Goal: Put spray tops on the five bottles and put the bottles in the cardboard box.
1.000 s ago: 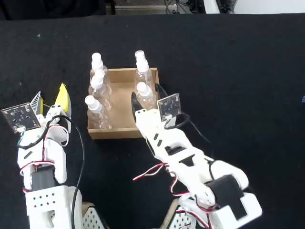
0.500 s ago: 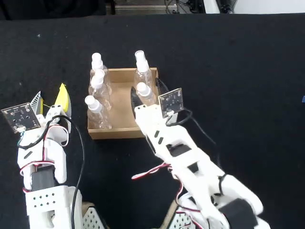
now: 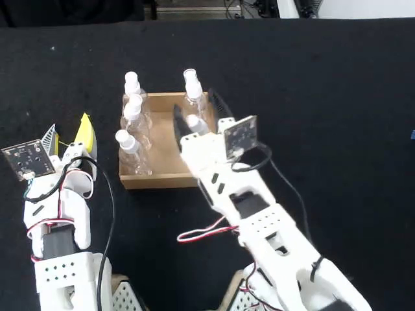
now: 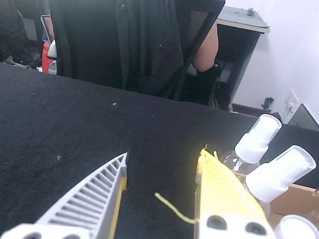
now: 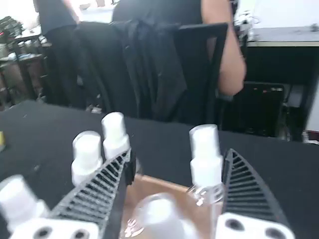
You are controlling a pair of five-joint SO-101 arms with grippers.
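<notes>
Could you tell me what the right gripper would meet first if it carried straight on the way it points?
Most likely the nearer bottle, its top sitting low between the open fingers of the right gripper; depth is hard to judge.

In the high view the right arm (image 3: 219, 173) hides the near right corner of the cardboard box (image 3: 155, 179) and the body of the bottle (image 3: 194, 122) standing there. In the right wrist view that bottle's spray top (image 5: 159, 214) is blurred. In the left wrist view the picture's edge cuts off the box and a second spray top (image 4: 298, 229) at its near left corner.
</notes>
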